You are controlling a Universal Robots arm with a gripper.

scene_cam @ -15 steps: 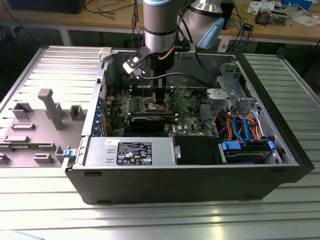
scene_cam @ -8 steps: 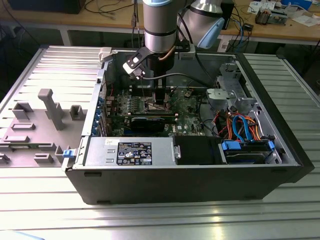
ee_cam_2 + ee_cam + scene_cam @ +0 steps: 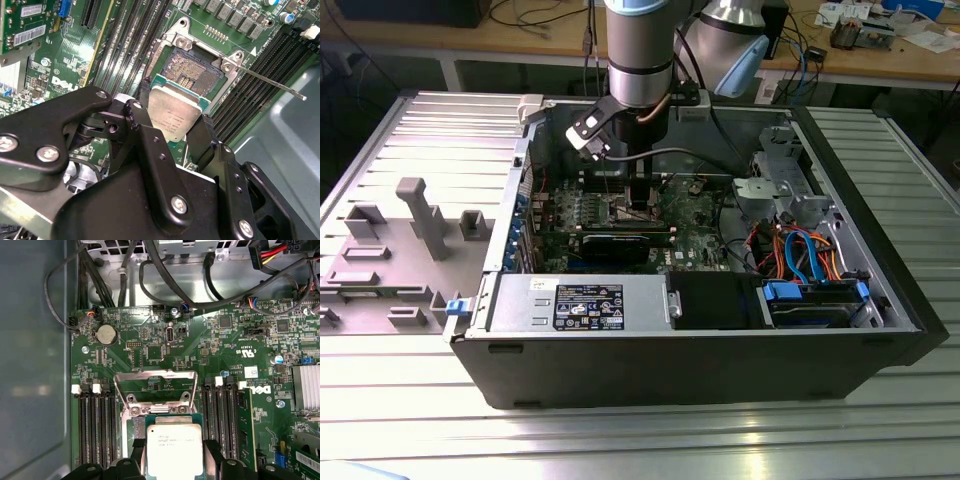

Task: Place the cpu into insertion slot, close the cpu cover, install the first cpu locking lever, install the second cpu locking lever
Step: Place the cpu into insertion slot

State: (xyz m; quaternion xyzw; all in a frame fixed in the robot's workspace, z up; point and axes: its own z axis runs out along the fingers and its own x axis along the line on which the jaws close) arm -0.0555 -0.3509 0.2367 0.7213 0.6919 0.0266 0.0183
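The cpu (image 3: 172, 114) (image 3: 174, 450), a flat square chip with a dull silver top, sits between the black fingers (image 3: 146, 100) of my gripper (image 3: 172, 116) (image 3: 174, 449), which is shut on it. It hangs low over the near half of the insertion slot (image 3: 194, 72). The slot's brownish-gold contact field shows beyond the chip's edge. I cannot tell whether the chip touches the socket. The cpu cover (image 3: 155, 373), a thin silver frame, stands swung up and open behind the socket. A thin locking lever (image 3: 272, 82) sticks out loose to one side. In the exterior view the gripper (image 3: 638, 200) reaches down inside the computer case.
Long black memory slots (image 3: 97, 425) run along both sides of the socket. A finned heat sink (image 3: 306, 387), a coin battery (image 3: 106, 333) and cable bundles (image 3: 150, 270) crowd the board. The case holds a power supply (image 3: 580, 300) and coloured cables (image 3: 800, 250). A grey fixture (image 3: 420, 215) stands outside.
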